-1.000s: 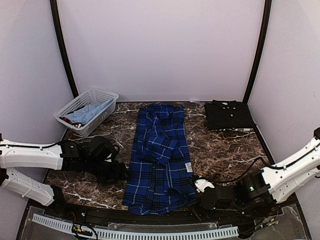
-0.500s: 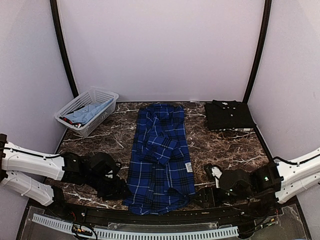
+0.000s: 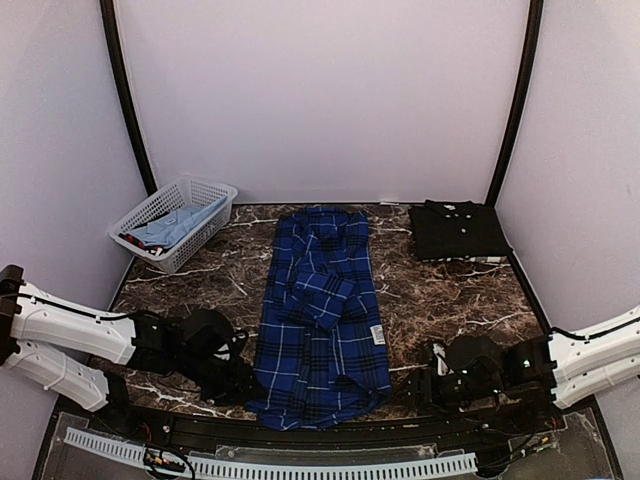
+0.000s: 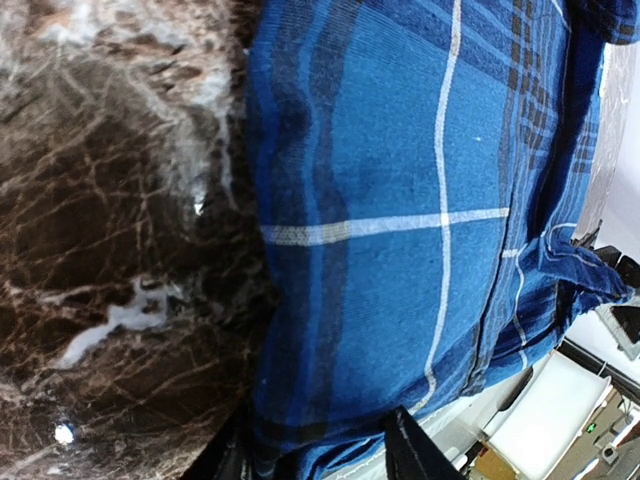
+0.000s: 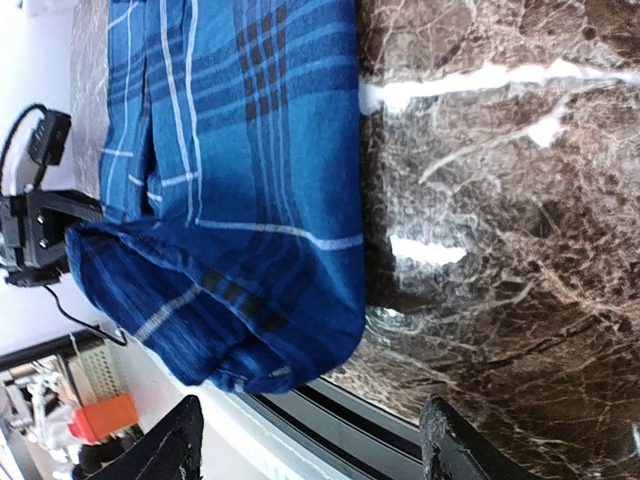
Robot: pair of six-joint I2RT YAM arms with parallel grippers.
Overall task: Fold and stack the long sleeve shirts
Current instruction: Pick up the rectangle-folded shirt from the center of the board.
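Since a second ago the left gripper point(image 3: 243, 383) has slid down the edge of the royal-blue-and-navy plaid shirt point(image 3: 320, 320) to its near-left corner. The right gripper point(image 3: 418, 385) has backed off a little from the near-right corner. The shirt itself lies flat mid-tabletop point(image 3: 440, 300), unmoved, and the plain black folded shirt point(image 3: 458, 230) stays at the far right. Both arms lie low and reach inward. The left fingers point(image 4: 412, 450) straddle the hem, though whether they pinch it cannot be told. The right fingers point(image 5: 180, 445) stand wide apart, holding nothing.
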